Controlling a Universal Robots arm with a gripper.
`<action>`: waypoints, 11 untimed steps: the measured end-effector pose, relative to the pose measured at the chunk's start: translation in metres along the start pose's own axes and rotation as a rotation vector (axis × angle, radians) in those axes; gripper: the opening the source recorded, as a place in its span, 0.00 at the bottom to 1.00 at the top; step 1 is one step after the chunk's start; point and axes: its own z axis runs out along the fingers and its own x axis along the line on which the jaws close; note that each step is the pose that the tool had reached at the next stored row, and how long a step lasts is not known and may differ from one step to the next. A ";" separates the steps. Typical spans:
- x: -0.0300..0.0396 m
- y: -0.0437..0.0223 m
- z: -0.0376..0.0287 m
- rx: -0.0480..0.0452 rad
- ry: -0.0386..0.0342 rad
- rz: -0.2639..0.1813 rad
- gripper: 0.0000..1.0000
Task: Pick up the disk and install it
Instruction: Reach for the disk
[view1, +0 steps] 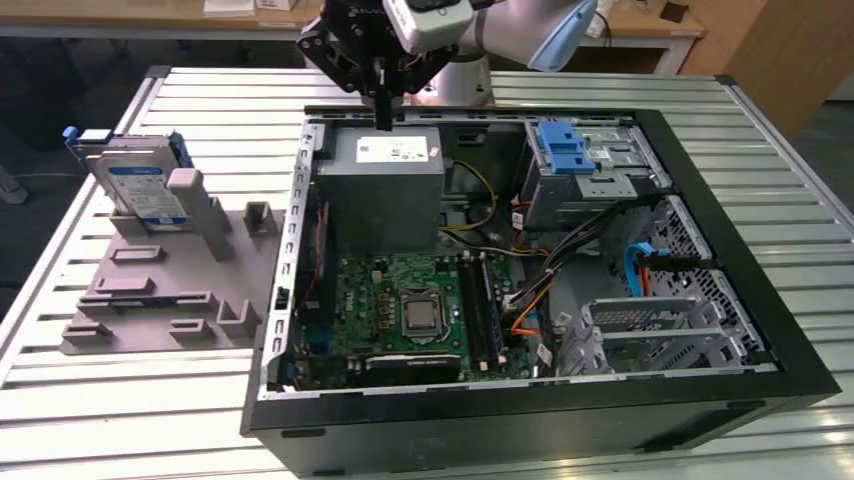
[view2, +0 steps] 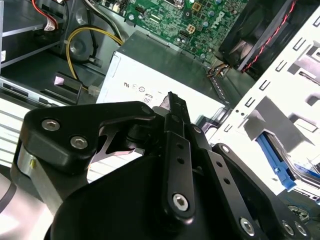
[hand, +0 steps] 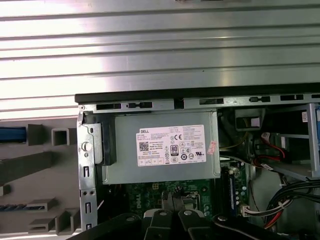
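The disk (view1: 140, 185), a silver drive with a blue-and-white label in a blue bracket, stands leaning in the grey fixture (view1: 160, 290) at the exterior view's left, outside the computer case. Its blue bracket (view2: 275, 160) shows past the case wall in the second wrist view. My gripper (view1: 384, 120) hangs over the far edge of the open case, above the grey power supply box (view1: 380, 190), well apart from the disk. Its fingers (view2: 172, 107) are pressed together with nothing between them, and their tips (hand: 172, 197) hover over the box's white sticker (hand: 170, 146).
The open black case (view1: 747, 260) lies on a slatted metal table (view1: 120, 420). Inside are a green motherboard (view1: 400, 310), loose cables (view1: 534, 250), a silver drive cage with a blue latch (view1: 581, 160) and a second silver cage (view1: 654, 330).
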 end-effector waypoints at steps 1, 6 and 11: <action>0.0002 0.0000 0.0000 0.0000 0.0000 0.000 0.11; 0.0013 -0.0001 0.0000 0.0000 0.0000 0.000 0.11; 0.0051 -0.0004 0.0000 0.0000 0.0000 0.000 0.11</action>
